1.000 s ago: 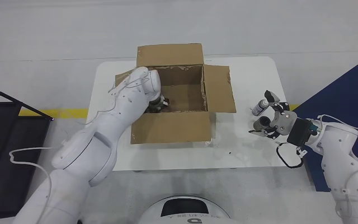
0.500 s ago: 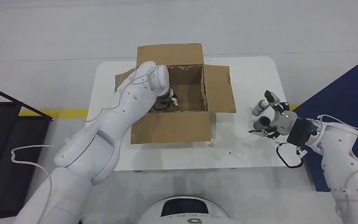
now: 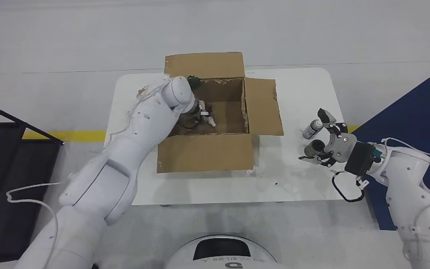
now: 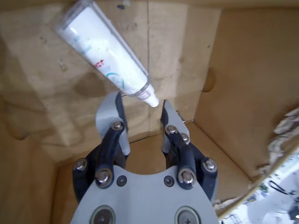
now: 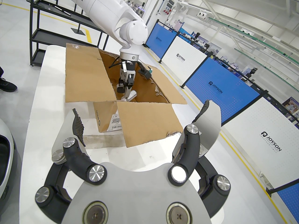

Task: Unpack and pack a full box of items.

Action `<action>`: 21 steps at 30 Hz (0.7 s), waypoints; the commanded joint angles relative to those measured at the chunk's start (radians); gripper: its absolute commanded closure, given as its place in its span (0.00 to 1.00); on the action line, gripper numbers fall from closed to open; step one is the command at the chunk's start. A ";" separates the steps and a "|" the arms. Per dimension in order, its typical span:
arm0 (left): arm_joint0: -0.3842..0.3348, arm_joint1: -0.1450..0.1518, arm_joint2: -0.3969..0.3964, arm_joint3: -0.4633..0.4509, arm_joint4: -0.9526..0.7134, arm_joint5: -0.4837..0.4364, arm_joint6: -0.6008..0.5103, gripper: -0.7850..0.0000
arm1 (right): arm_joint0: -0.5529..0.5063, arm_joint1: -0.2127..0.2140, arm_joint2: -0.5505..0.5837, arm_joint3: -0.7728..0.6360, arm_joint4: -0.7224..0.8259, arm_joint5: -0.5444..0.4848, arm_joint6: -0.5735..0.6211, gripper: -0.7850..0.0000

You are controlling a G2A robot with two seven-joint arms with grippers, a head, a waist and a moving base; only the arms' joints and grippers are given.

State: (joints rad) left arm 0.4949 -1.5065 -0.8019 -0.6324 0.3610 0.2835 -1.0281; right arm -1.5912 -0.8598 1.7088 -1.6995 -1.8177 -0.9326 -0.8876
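Observation:
An open cardboard box [image 3: 205,153] stands mid-table with its flaps spread. My left gripper [image 3: 201,116] is down inside it, open, and its fingertips [image 4: 118,104] flank the nozzle of a white tube in a clear sleeve [image 4: 105,50] without clamping it. That tube [image 3: 210,120] lies on the box floor. From the right wrist view the left gripper [image 5: 125,89] hangs over the tube [image 5: 131,95] inside the box [image 5: 81,71]. My right gripper [image 3: 318,144] hovers open over the table's right end, beside a small dark bottle [image 3: 311,128]; its own view shows the right gripper [image 5: 143,113] with nothing between its fingers.
The white table [image 3: 295,181] has bare surface in front of the box and on the right. A black shelf rack [image 3: 13,155] stands off the left side, and a blue partition [image 3: 403,134] stands close to the right arm.
The left arm has swung its wrist from the box's left wall farther in toward the back, and the white tube has come into sight. The right arm and the bottle stayed put.

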 commanded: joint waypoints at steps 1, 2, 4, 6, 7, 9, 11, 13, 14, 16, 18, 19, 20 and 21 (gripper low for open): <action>0.008 0.002 -0.029 0.005 -0.047 0.024 0.019 0.00 | 0.000 0.000 0.000 0.000 0.000 0.000 0.000 0.00; 0.012 0.002 -0.036 0.005 -0.061 0.028 0.021 0.00 | 0.000 0.000 0.000 0.000 0.000 0.000 0.000 0.00; 0.018 0.001 -0.046 0.008 -0.082 0.043 0.026 0.00 | 0.000 0.000 0.000 0.000 0.000 0.000 0.000 0.00; 0.021 -0.001 -0.050 0.010 -0.097 0.056 0.030 0.00 | 0.000 0.000 0.000 0.000 0.000 0.000 0.000 0.00; 0.021 -0.003 -0.049 0.012 -0.100 0.062 0.031 0.00 | 0.000 0.000 0.000 0.000 0.000 0.000 0.000 0.00; 0.017 -0.006 -0.040 0.014 -0.089 0.056 0.029 0.00 | 0.000 0.000 0.000 0.000 0.000 0.000 0.000 0.00; 0.013 -0.008 -0.035 0.010 -0.086 0.032 0.022 0.00 | 0.000 0.000 0.000 0.000 0.000 0.000 0.000 0.00; 0.008 -0.007 -0.026 0.006 -0.066 0.005 0.002 0.00 | 0.000 0.000 0.000 0.000 0.000 0.000 0.000 0.00; 0.005 -0.005 -0.023 0.004 -0.054 -0.005 -0.004 0.00 | 0.000 0.000 0.000 0.000 0.000 0.000 0.000 0.00; 0.002 0.001 -0.022 0.000 -0.034 -0.028 -0.032 0.00 | 0.000 0.000 0.000 0.000 0.000 0.000 0.000 0.00; 0.001 0.011 -0.038 -0.012 -0.036 -0.046 -0.049 0.00 | 0.000 0.000 0.000 0.000 0.000 0.000 0.000 0.00; 0.003 0.017 -0.049 -0.025 -0.037 -0.058 -0.053 0.00 | 0.000 0.000 0.000 0.000 0.000 0.000 0.000 0.00; 0.007 0.025 -0.059 -0.040 -0.031 -0.067 -0.053 0.00 | 0.000 0.000 0.000 0.000 0.000 0.000 0.000 0.00; 0.014 0.033 -0.067 -0.063 -0.019 -0.080 -0.057 0.00 | 0.000 0.000 0.000 0.000 0.000 0.000 0.000 0.00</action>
State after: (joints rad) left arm 0.5024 -1.4816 -0.8612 -0.6742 0.3308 0.2147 -1.0828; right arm -1.5912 -0.8598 1.7088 -1.6995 -1.8177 -0.9326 -0.8876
